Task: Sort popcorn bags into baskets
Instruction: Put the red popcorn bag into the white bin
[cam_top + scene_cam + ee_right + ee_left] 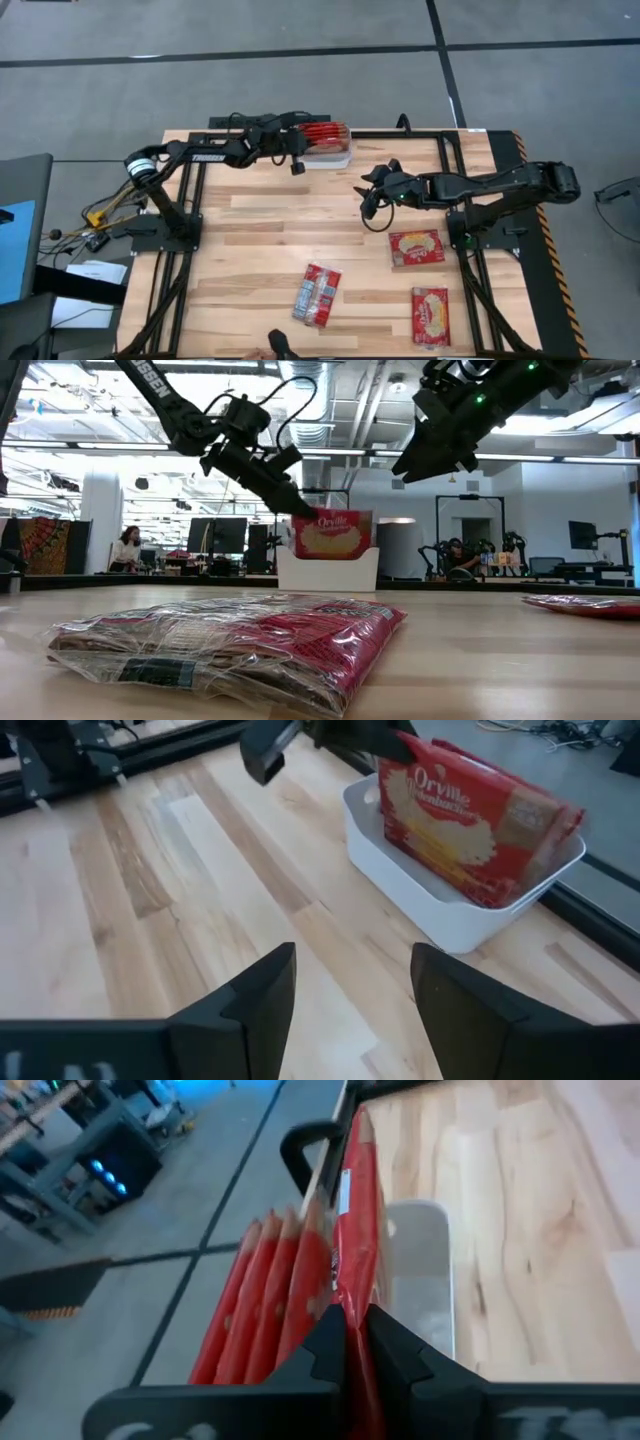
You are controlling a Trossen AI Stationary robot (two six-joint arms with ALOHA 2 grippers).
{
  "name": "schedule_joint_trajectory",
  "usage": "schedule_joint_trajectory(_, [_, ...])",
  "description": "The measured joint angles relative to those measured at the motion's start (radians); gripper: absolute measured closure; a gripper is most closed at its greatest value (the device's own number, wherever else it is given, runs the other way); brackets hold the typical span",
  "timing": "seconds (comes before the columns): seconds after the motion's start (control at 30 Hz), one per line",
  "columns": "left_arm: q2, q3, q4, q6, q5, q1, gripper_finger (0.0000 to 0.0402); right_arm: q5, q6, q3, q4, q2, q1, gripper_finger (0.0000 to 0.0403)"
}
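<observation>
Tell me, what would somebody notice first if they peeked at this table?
Probably the white bin at the table's far edge, packed with upright red popcorn bags, where the left end effector is shut on the nearest bag. Next, the right end effector hanging open above bare wood mid-table. Three more bags lie flat at the near side: one in the middle, two toward the right.

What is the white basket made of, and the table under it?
The basket looks like smooth white plastic: plain glossy walls and rounded corners. The table looks like wood, pale planks with visible grain and darker streaks, probably sealed, since it shines slightly.
</observation>
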Motion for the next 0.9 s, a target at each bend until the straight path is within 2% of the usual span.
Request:
schedule_joint_trajectory(0.13, [-0.001, -0.001, -0.029, -0.013, -0.005, 0.025, 0.0399, 0.000, 0.001, 0.000, -0.016, 0.000, -0.002, 0.0182])
schedule_joint_trajectory(0.37, [0.035, 0.000, -0.028, -0.055, 0.065, 0.056, 0.0399, 0.000, 0.001, 0.000, -0.014, 0.000, -0.004, 0.0182])
schedule_joint_trajectory(0.57, [0.096, 0.000, 0.012, -0.055, 0.061, 0.056, 0.0399, 0.000, 0.001, 0.000, -0.010, 0.000, -0.001, 0.0182])
schedule_joint_trajectory(0.9, [0.097, -0.001, 0.042, -0.050, 0.032, 0.056, 0.0386, 0.000, 0.003, 0.000, -0.007, 0.001, -0.002, 0.0182])
